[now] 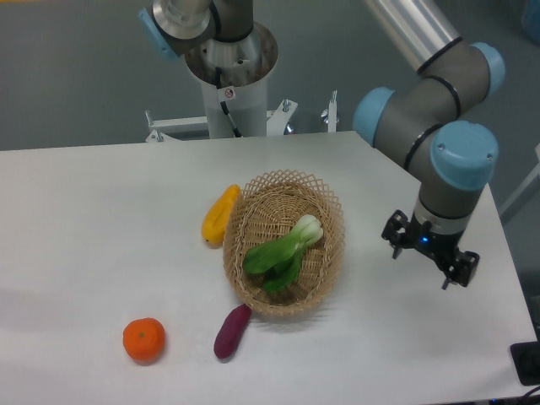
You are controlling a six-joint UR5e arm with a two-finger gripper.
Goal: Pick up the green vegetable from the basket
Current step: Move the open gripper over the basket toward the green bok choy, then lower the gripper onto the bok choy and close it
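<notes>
White table [101, 219], grey wall behind | gripper [429, 258] hangs right of basket [253, 211], fingers spread, holding nothing | green vegetable [283, 251] well apart to its left | basket holds 1 item: that vegetable, lying diagonally

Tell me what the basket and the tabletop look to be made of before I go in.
Basket: tan woven wicker, matte; openwork weave and looped lacy rim show. Tabletop: smooth white surface with a faint sheen, probably laminate or painted board; the look does not settle which.
</notes>
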